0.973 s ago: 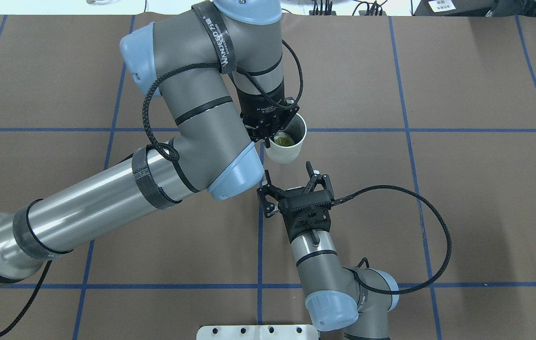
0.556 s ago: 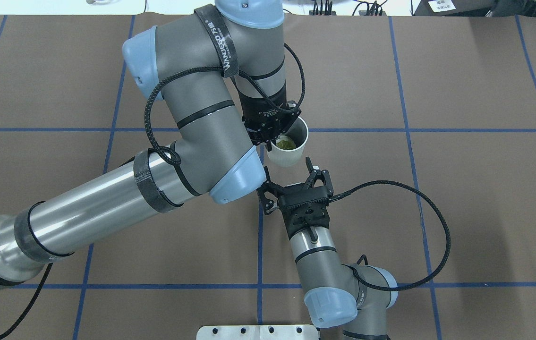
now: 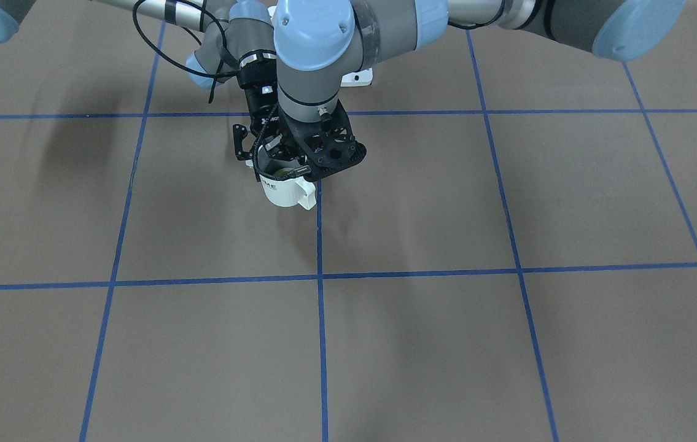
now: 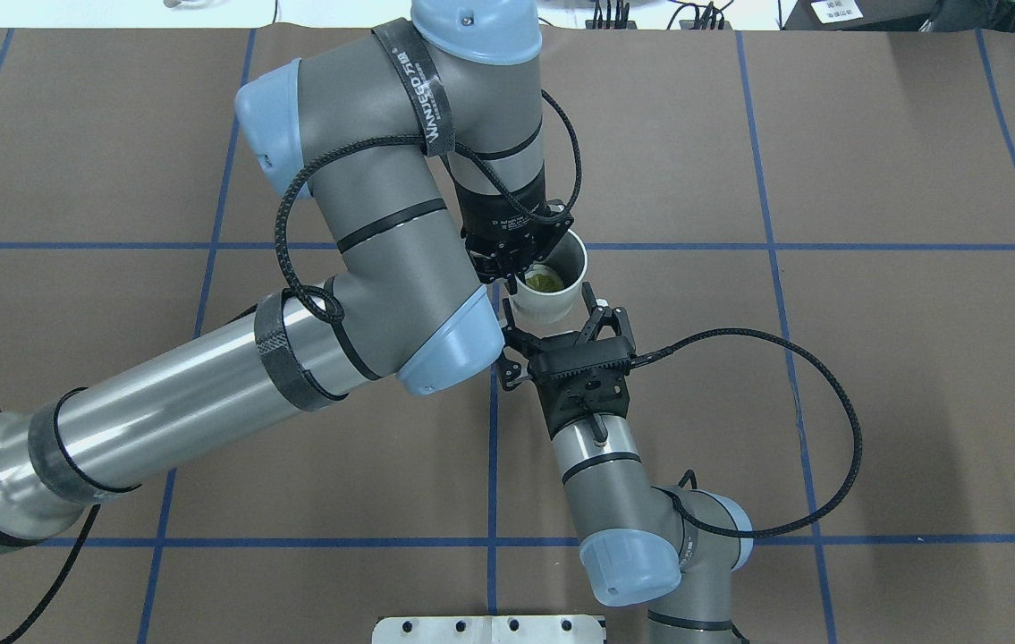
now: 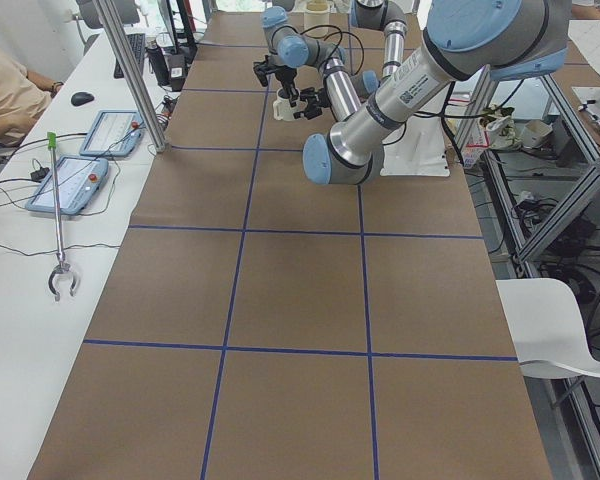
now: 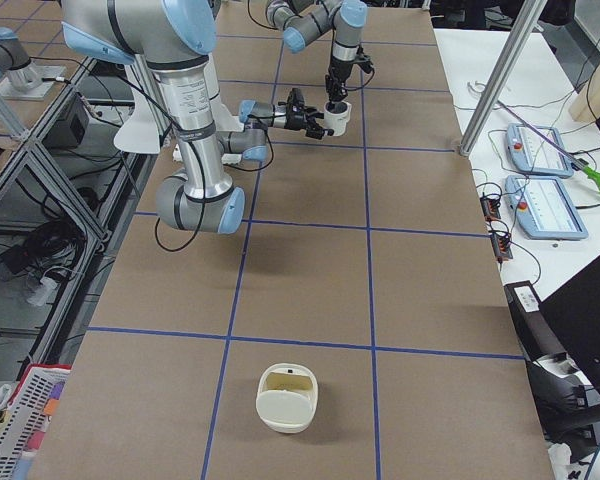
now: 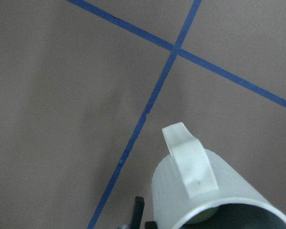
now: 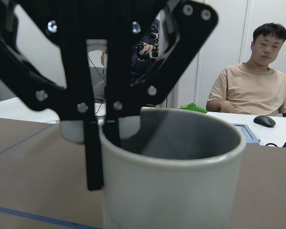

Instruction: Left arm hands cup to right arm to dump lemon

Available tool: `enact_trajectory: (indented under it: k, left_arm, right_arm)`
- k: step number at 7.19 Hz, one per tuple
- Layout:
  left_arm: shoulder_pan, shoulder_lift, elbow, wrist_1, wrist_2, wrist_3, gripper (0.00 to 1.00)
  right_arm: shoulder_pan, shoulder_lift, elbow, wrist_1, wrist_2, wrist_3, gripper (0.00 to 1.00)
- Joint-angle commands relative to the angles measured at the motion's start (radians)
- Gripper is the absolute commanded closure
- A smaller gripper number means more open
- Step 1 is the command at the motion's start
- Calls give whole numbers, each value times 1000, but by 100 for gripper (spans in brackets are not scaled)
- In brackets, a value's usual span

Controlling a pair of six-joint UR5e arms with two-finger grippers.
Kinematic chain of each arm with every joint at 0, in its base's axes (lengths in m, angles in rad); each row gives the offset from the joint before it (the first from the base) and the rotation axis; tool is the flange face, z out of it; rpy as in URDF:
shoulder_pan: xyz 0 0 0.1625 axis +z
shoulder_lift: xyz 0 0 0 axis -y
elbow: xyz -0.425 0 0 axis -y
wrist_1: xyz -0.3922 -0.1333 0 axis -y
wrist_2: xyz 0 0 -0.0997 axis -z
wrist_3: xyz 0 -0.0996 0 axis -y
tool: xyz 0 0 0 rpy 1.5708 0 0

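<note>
Cup (image 4: 536, 304) hangs upright off the counter (image 4: 874, 402), its long axis vertical, with the lemon (image 4: 546, 281) lying inside at the bottom. The left arm (image 4: 203, 394) comes down from above, and the left jaws are pinched on the rim wall, one finger inside and one outside, away from the handle (image 3: 306, 194). The handle points toward the robot's left. The right arm (image 4: 601, 483) reaches in level from the robot's side, so the cup lies straight ahead of the right jaws, and its plain, handle-free wall fills the right wrist view. The right jaws are spread wide across the cup's width, one finger to each side of the lower wall; whether either pad touches it I cannot tell. The coming grasp looks to turn on this: the fingers would close sideways on the body below the rim, clear of the left fingers above. A second ago the right jaws were already right beside the cup. They have since moved only a little, and the cup itself has drifted only slightly.
</note>
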Motion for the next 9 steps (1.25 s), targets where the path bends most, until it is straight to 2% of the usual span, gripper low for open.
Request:
enact_trajectory:
  k: [1,6,9]
  left_arm:
    - [2,-3,-5,1,-3,1,100]
    - [6,-6,-11,-2,-9,1,100]
    - [8,-6,-9,-4,-9,1,100]
  right_arm:
    - [10,1,-2,12,6,2,2]
    - [19,-1,-16,10,12,2,2]
    - [19,-2,-22,10,12,-4,63]
